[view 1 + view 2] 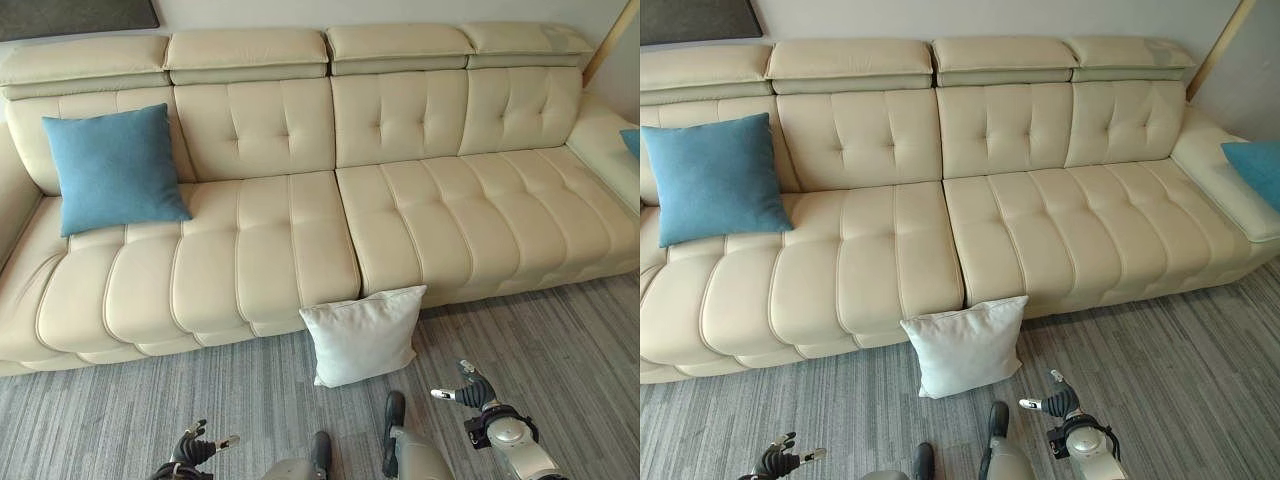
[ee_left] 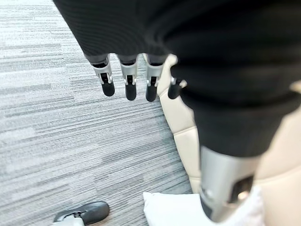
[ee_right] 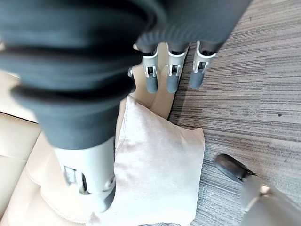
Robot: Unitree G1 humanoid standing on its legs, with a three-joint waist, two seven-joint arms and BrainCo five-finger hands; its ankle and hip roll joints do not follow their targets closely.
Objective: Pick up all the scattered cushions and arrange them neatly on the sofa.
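- A white cushion (image 1: 363, 335) is seen on the floor, propped against the sofa (image 1: 300, 240), ahead of and between both hands.
- The left hand (image 1: 190, 452) and right hand (image 1: 470, 390) are held empty, fingers relaxed and apart.
- A blue cushion (image 1: 115, 168) is already placed on the sofa.
- Judged step: reaching for the white cushion; both hands must be brought to its sides.

the white cushion (image 1: 362, 334) leans upright against the front of the sofa (image 1: 400, 220) at the seam between its two middle seats, with open grey carpet (image 1: 560, 350) on both sides of it. both hands, the left hand (image 1: 195, 450) and the right hand (image 1: 470, 390), hang relaxed and empty over that carpet, apart from the cushion. a blue cushion (image 1: 115, 165) takes the sofa's left seat back and another blue cushion (image 1: 1255, 170) lies at the far right end, leaving the middle seats bare.
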